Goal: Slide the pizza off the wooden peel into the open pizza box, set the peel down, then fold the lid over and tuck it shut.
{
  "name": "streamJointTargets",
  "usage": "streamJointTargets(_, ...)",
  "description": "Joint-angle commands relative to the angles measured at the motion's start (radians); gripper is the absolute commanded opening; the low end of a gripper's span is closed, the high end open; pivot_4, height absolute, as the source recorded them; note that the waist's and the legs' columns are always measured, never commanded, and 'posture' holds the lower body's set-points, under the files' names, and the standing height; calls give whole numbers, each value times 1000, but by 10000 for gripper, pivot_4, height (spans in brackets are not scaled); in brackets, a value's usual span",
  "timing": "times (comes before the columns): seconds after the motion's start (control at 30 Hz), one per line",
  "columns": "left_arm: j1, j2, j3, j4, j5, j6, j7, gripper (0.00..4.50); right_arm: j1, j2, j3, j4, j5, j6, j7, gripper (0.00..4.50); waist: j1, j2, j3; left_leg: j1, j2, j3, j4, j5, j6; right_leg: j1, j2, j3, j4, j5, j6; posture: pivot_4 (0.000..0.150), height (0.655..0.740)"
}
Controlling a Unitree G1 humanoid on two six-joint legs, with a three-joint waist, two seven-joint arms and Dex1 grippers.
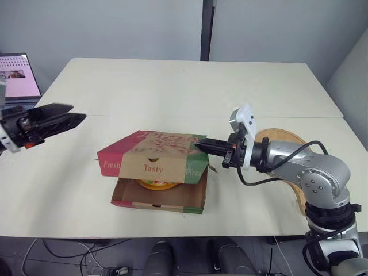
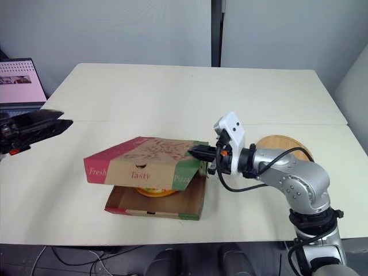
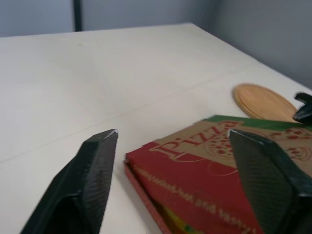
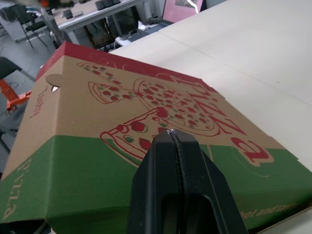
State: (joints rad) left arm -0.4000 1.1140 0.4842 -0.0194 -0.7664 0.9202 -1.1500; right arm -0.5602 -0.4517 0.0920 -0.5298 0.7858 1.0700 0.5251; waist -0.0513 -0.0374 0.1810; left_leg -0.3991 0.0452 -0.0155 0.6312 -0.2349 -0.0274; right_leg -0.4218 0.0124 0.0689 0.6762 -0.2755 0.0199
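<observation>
A cream table (image 1: 172,86) stands before grey wall panels (image 1: 115,29), an open laptop (image 1: 20,77) just beyond its left edge.

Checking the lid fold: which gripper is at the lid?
The right gripper, fingers shut, at the green end of the lid; the left gripper hangs open, apart from it.

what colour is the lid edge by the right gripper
Green; the lid edge shows best in the right wrist view.
</observation>
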Motion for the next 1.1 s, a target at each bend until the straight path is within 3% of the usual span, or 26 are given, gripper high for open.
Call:
streamJointTargets(0.03,-19,-1,-123,-105,10,-51,-46,25525,13,-22,38,-46,-31,-41,20,0,-1,0,0,0,0,0,0,0,0,0,0,0,0,0,0,1500,7400)
streamJointTargets(0.3,36,25,-340,-124,162,-234,-157,163,62,-79,156,-90,-142,-115,54,0,-8,0,0,2,1,0,0,0,0,-1,3,0,2,-1,0,1500,7400)
streamJointTargets(0.47,28,-1,-388,-113,204,-285,-170,163,82,-97,207,-92,-216,-186,74,0,-4,0,0,1,0,0,1,0,0,0,3,0,2,-1,0,1500,7400)
streamJointTargets(0.63,13,-6,-361,-100,188,-271,-163,163,85,-114,113,-73,-205,-217,94,0,-3,0,0,1,0,0,1,0,0,0,3,0,2,-1,0,1500,7400)
streamJointTargets(0.8,-6,-11,-336,-102,160,-244,-149,163,181,-233,59,-42,-259,-275,152,0,3,0,0,0,0,0,1,0,0,0,3,0,2,-1,0,1500,7400)
streamJointTargets(1.1,-40,-23,-303,-38,139,-212,-115,163,235,-196,176,13,-409,-405,151,0,-7,0,0,2,1,0,1,0,0,0,4,0,4,-1,0,1500,7400)
